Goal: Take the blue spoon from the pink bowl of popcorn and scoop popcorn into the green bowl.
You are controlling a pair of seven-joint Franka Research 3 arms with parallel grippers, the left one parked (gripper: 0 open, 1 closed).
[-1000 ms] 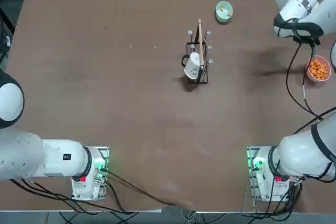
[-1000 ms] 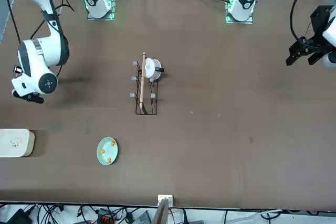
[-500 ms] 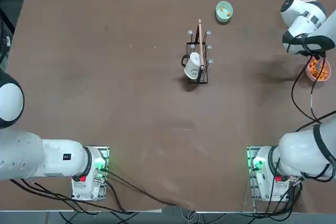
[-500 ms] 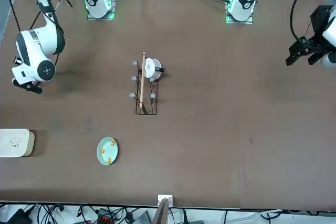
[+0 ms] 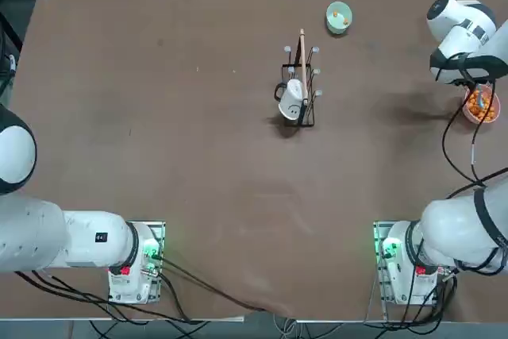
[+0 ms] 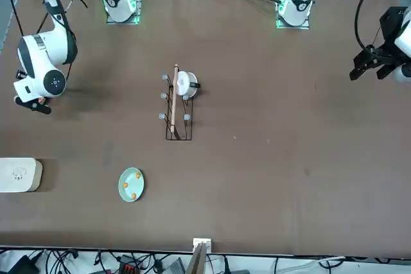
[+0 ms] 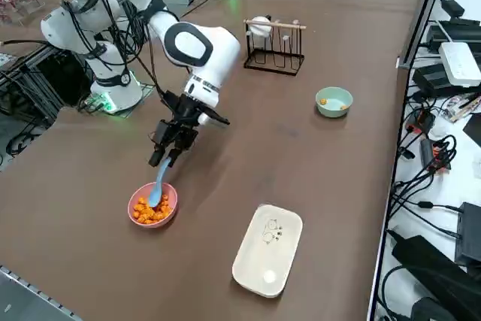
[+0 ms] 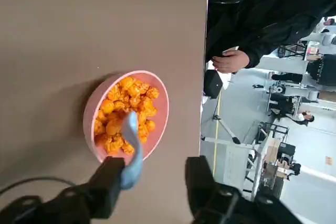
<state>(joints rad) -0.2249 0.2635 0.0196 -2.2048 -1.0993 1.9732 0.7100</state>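
The pink bowl (image 8: pixel 93 109) sits near the table's right edge, heaped with orange popcorn (image 8: pixel 127 102). The blue spoon (image 8: pixel 131 148) stands tilted with its scoop end in the popcorn. Its handle leans against one of my fingers (image 8: pixel 107 182). My right gripper (image 8: pixel 155 182) hovers just above the bowl, open, with a wide gap to the other finger. The side view shows the gripper (image 7: pixel 167 154) over the spoon (image 7: pixel 159 184) and pink bowl (image 7: pixel 134 199). The green bowl (image 5: pixel 339 17) lies at the far edge with a few popcorn pieces inside.
A black wire rack with a white mug (image 5: pixel 298 89) stands mid-table. A cream rounded-square box (image 7: pixel 267 249) lies just beyond the pink bowl. A person's hand (image 8: pixel 231 60) shows past the table edge close to the pink bowl.
My right arm shifted slightly over the pink bowl. The fingers have parted, and the spoon now rests in the popcorn.
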